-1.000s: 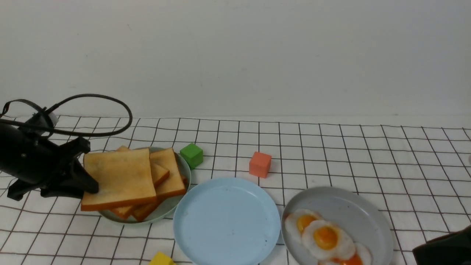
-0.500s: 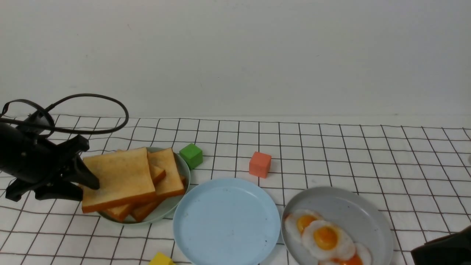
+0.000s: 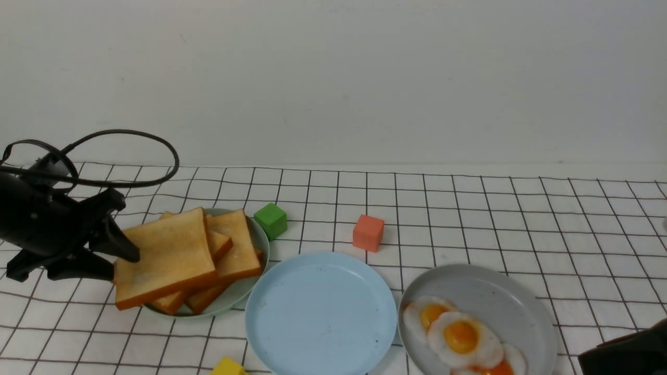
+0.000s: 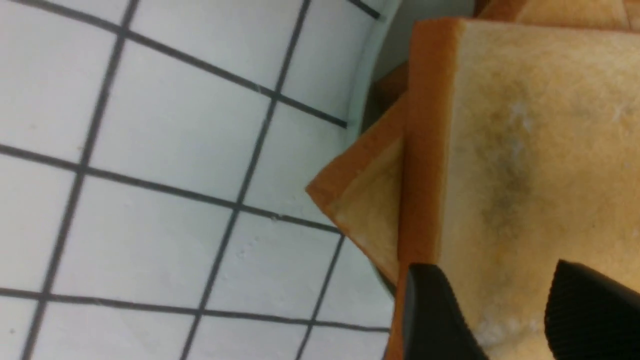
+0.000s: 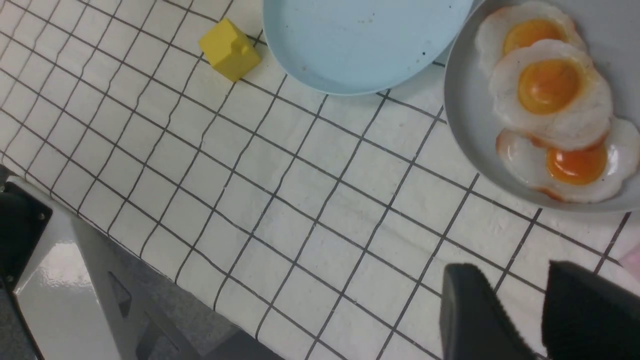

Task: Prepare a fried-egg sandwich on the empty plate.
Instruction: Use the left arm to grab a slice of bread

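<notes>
On the grid-clothed bench (image 3: 469,219), the round, smooth light blue plate (image 3: 320,312) lies flat and empty at mid-front. It sits between a pale green plate (image 3: 264,237) stacked with square, tilted toast slices (image 3: 167,255) and a grey plate (image 3: 490,291) holding three glossy fried eggs (image 3: 461,336). The left jaws stand apart at the top slice's crust edge; the right jaws stand apart over cloth.

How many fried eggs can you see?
3, overlapping on the grey plate: the back egg, the middle egg on top, the front egg. Another could hide underneath.
</notes>
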